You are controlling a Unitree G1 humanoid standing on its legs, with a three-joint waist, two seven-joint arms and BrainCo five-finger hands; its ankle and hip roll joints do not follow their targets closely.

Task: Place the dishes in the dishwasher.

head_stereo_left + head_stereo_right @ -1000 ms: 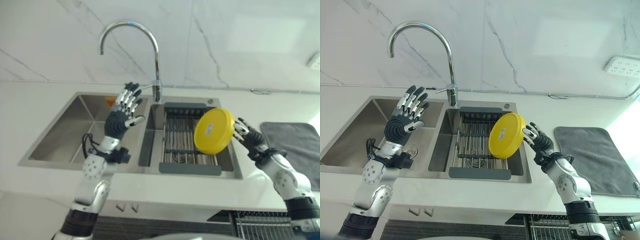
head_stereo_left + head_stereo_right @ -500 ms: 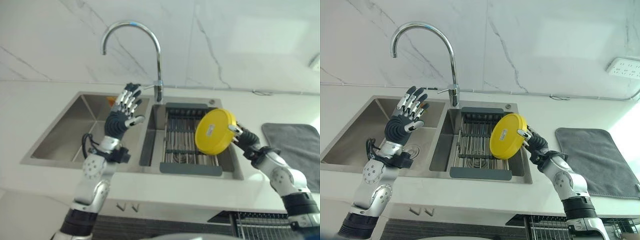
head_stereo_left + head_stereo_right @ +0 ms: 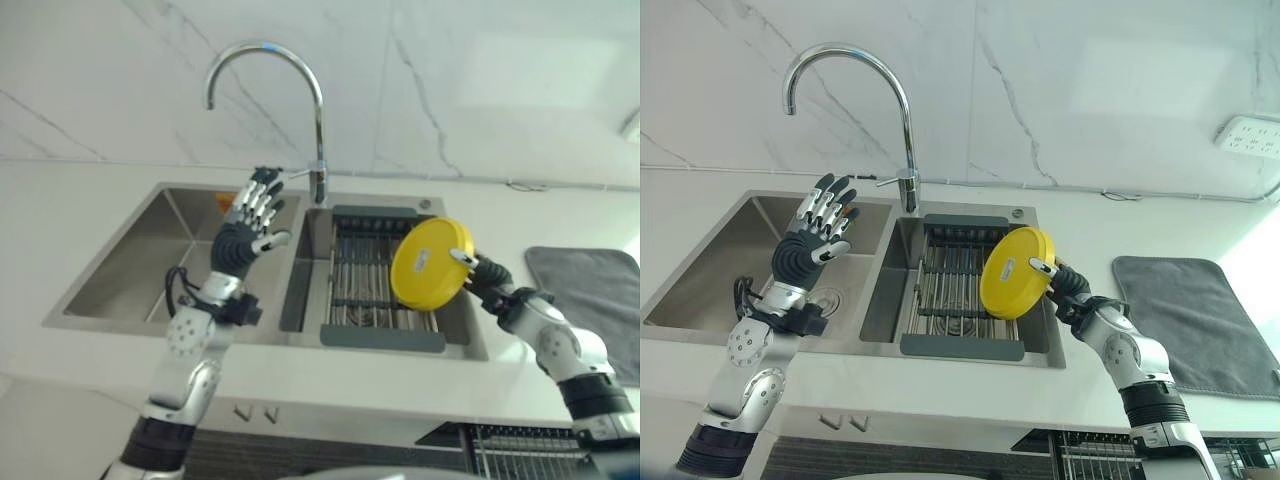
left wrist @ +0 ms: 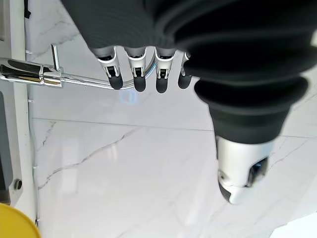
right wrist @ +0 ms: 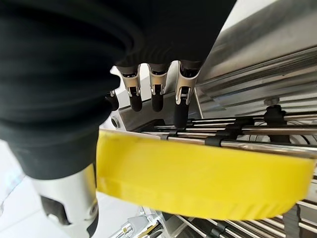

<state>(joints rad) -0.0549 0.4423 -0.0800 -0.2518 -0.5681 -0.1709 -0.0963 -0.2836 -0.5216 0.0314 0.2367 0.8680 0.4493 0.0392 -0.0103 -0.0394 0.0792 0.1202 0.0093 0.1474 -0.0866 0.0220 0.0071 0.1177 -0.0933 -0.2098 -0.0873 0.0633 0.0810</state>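
Observation:
A round yellow plate (image 3: 430, 262) stands on edge, tilted, over the wire rack (image 3: 358, 275) in the sink's right basin. My right hand (image 3: 488, 283) is open at its right rim, thumb on the front face and fingers behind. In the right wrist view the fingers (image 5: 181, 94) reach past the plate's rim (image 5: 208, 183) over the rack bars. My left hand (image 3: 246, 232) is raised over the left basin (image 3: 130, 275), open with straight fingers (image 4: 136, 74) and nothing in it.
A tall curved faucet (image 3: 317, 120) rises behind the sink between the hands. A grey mat (image 3: 592, 290) lies on the counter to the right. A wire dishwasher rack (image 3: 520, 452) shows below the counter's front edge at lower right. Something orange (image 3: 222, 203) sits at the left basin's back.
My right hand has drawn in to the plate's rim and its thumb has moved over the front face. The plate has hardly shifted. The left hand stays raised.

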